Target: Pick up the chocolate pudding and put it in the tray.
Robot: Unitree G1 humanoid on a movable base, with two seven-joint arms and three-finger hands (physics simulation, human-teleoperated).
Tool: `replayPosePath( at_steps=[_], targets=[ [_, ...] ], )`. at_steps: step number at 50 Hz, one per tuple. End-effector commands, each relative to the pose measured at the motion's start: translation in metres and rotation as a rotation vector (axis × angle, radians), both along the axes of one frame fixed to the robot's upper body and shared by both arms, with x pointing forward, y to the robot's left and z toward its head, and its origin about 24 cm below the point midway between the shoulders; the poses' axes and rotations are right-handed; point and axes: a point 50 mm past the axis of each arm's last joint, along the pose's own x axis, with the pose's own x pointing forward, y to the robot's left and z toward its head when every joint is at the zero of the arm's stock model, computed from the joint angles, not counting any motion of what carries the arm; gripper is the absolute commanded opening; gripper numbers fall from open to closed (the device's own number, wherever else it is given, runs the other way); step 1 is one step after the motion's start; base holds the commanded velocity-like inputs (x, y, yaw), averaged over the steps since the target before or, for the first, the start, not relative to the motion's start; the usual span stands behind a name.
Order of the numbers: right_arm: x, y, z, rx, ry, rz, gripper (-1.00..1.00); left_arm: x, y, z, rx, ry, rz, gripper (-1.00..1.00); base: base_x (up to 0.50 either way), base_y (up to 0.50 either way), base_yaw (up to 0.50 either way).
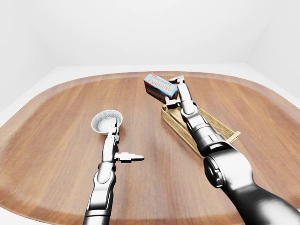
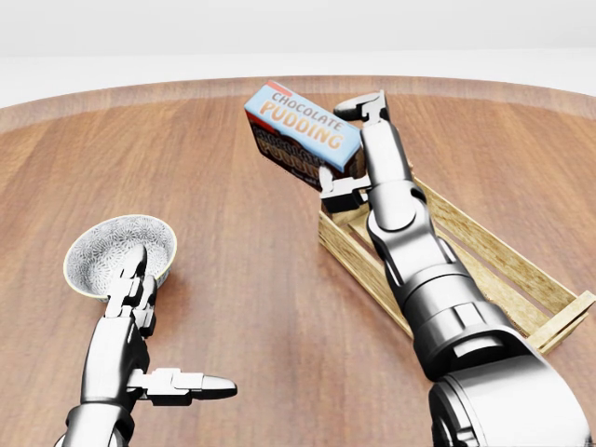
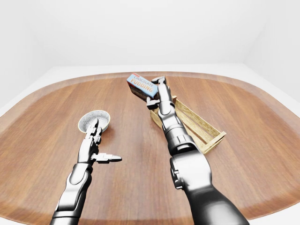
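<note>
The chocolate pudding (image 2: 303, 133) box (blue, tilted, label upward) hangs in the air over the table (image 2: 251, 279), just above the upper-left end of the wooden tray (image 2: 521, 270) in the head view; the right hand (image 2: 358, 149) clasps it, one finger over its top edge, others beneath; the left hand (image 2: 140, 317) hovers with fingers spread, holding nothing, just below a patterned bowl (image 2: 107, 247) at the view's left.
</note>
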Motion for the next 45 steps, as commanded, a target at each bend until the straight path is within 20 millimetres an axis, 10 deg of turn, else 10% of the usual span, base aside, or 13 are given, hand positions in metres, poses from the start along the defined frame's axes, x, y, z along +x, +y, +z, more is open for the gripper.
replayPosePath(
  at_steps=[1, 45],
  targets=[
    [0.01, -0.002, 0.032, -0.027, -0.046, -0.03, -1.0, 0.0, 0.0, 0.001, -0.001, 0.002, -0.002, 1.0, 0.0, 0.0, 0.0],
    [0.013, -0.04, 0.033, 0.044, -0.001, -0.098, -1.0, 0.0, -0.001, -0.001, 0.004, 0.002, -0.009, 1.0, 0.0, 0.0, 0.0]
  ],
)
